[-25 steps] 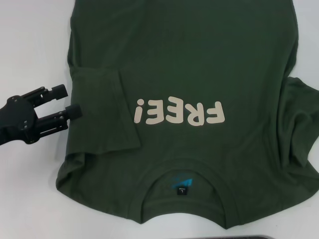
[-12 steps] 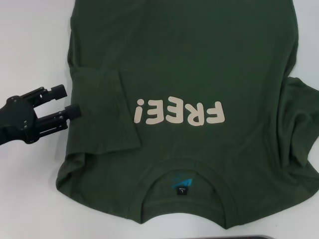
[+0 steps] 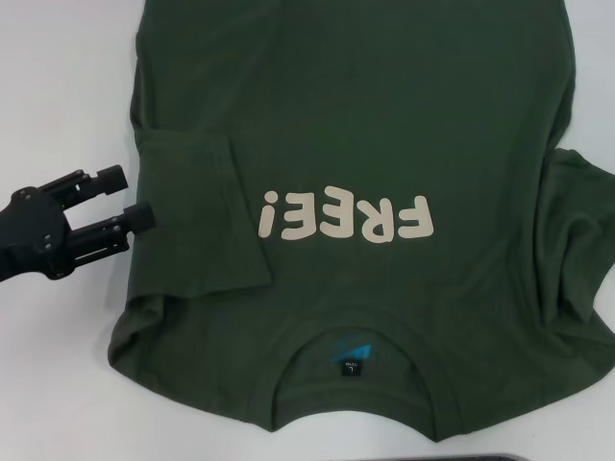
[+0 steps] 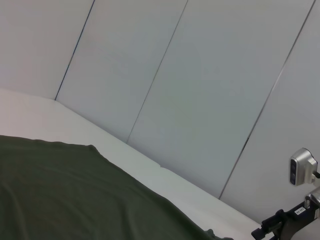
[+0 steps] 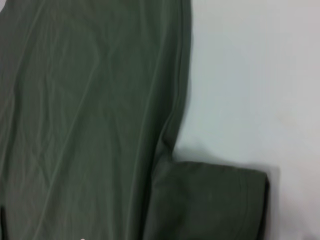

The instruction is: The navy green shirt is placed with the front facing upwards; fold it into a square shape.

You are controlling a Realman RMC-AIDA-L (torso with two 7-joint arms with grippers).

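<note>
The navy green shirt (image 3: 365, 182) lies flat on the white table (image 3: 58, 86), front side up. I use the shirt as my marker for where things are. Its cream "FREE!" letters (image 3: 346, 217) sit across the chest, and from my head they read upside down. The collar (image 3: 351, 379) is at the end of the shirt nearest to me, and a small black and blue tag (image 3: 350, 359) shows inside it. The sleeve on my left side (image 3: 197, 216) is folded in, so it lies on top of the shirt's body, beside the letters. The sleeve on my right side (image 3: 577, 240) spreads out past the shirt's edge and looks a bit wrinkled.

My left gripper (image 3: 133, 197) is just off the shirt's left edge, next to the folded sleeve. Its two black fingers (image 3: 110, 177) are spread apart with a gap between them, and they hold nothing. The lower finger tip is right at the edge of the cloth; I cannot tell if it touches.

My right wrist camera looks down on the shirt's side and its spread-out sleeve (image 5: 215, 200). My right gripper shows at the lower right edge of my left wrist camera's view, and its fingers are open.
</note>
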